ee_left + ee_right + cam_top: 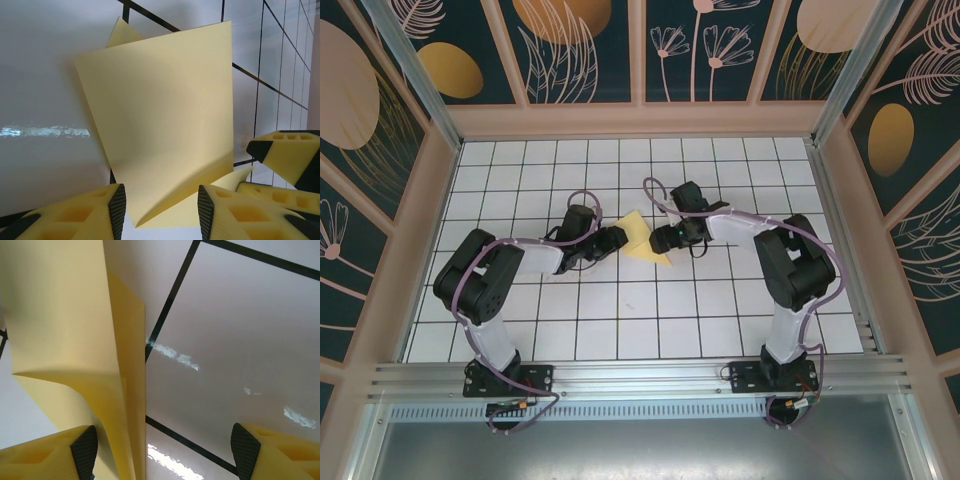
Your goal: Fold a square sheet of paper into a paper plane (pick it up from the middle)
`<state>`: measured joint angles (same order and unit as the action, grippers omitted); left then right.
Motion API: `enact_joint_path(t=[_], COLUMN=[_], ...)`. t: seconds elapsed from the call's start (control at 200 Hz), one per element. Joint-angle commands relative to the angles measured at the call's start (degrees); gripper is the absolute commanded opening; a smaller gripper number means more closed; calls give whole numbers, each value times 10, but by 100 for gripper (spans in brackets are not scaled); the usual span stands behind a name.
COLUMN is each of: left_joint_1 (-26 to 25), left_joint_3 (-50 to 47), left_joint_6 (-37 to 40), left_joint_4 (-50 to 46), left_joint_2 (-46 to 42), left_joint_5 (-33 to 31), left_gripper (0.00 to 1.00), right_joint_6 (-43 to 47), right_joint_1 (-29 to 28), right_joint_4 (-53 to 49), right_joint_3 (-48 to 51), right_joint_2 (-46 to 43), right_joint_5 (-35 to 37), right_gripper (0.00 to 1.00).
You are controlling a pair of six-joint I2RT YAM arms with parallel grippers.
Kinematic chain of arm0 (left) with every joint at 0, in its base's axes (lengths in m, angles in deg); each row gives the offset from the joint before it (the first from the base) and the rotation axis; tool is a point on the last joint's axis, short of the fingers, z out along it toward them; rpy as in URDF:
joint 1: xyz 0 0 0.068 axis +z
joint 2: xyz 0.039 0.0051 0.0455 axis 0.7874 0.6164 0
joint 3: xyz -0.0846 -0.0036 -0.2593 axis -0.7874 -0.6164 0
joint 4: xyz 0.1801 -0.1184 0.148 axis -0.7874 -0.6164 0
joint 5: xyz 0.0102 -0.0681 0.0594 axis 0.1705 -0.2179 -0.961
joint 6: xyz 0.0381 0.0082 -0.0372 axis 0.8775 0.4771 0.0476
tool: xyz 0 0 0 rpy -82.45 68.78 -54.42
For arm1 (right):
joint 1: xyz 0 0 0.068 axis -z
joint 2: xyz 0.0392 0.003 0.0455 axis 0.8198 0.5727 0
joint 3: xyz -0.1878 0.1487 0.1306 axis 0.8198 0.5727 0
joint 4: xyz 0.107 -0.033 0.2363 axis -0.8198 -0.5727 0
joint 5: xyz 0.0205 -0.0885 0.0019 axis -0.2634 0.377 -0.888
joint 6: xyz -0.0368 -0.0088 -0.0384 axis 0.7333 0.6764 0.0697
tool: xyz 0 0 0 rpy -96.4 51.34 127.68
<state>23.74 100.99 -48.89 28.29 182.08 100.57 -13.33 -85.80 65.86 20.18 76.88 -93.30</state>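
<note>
- The left gripper [161, 202] has its jaws partly apart. The low bent edge of the paper [165, 125] sits in the gap between them. The pads do not look pressed on it, so I think this gripper holds nothing.
- The right gripper [165, 442] has its jaws wide apart. The paper stands just beside one finger [75, 450], at the left of the right wrist view. It may be touching that finger. Nothing is gripped.
- The two grippers face each other, close together, with the paper between them.
- The paper is near the middle of the table [620, 330], a little toward the far side. It is bent, not flat. One part lies low and one big flap stands up. A small corner peeks out behind the flap.
- I think the step in hand is an early fold. The paper is not a plane yet, and I see no sharp middle crease.
- Next, I think the flap must be pushed down flat, with its edge lined up on the part under it. One gripper should hold the low part so that it cannot slide. The other should press along the bend.
- The paper is thin, so a hard push could crumple it or shove it away.
- Count: one paper, two grippers, two arms.
</note>
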Motion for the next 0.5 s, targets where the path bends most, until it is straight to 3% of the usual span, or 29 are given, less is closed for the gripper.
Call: enact_joint_path(t=[0.0, 0.495], left_joint_1=[-4, -4], left_joint_3=[-3, -11], left_joint_6=[11, 4], left_joint_4=[-16, -20], left_joint_2=[-18, -19], left_joint_5=[-13, -15], left_gripper=[46, 53], right_joint_6=[-6, -33], right_joint_1=[-3, -21], right_joint_4=[-25, -58], right_joint_3=[-27, -58], right_joint_2=[14, 62], right_joint_5=[30, 89], right_gripper=[74, 74])
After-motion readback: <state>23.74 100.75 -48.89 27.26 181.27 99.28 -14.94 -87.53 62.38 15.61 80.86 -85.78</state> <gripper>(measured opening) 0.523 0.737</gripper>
